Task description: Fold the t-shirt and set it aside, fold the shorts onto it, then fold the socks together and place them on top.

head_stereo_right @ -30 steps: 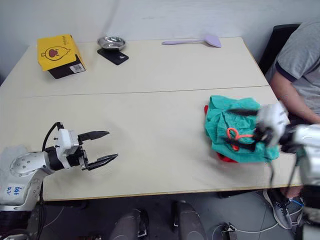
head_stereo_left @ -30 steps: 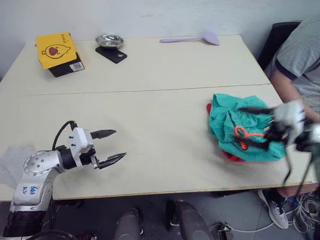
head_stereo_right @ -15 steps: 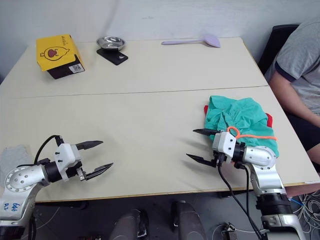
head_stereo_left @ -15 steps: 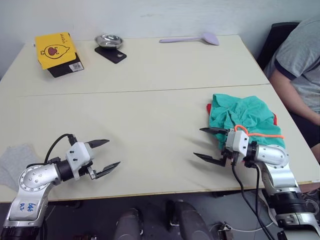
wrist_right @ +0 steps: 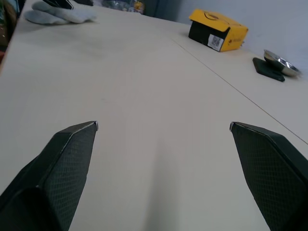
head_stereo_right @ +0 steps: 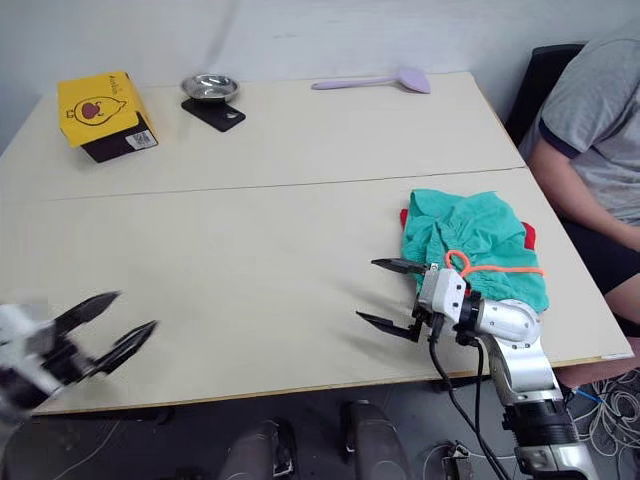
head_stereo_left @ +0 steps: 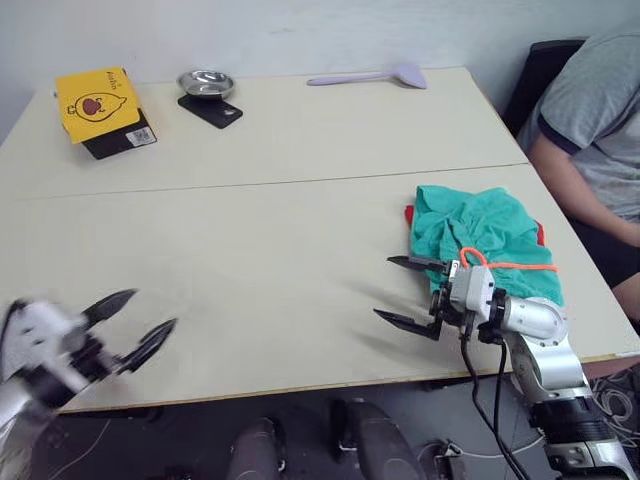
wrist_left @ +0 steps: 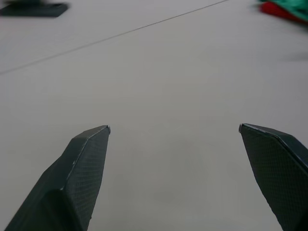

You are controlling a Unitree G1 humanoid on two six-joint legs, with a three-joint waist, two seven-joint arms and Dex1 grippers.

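Shorts (head_stereo_left: 485, 235) heaped over t-shirt (head_stereo_left: 541, 232) at right of frame, socks (wrist_right: 60, 15) far off on tabletop (head_stereo_left: 280, 230); both grippers' jaws released, empty; recommended: square shorts' edges over shirt before fetching socks.

Even light, motion-blurred left gripper (head_stereo_left: 125, 333)

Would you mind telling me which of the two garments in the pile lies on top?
The teal-green shorts with the orange drawstring lie on top; the red t-shirt shows as slivers at the pile's edges beneath them.
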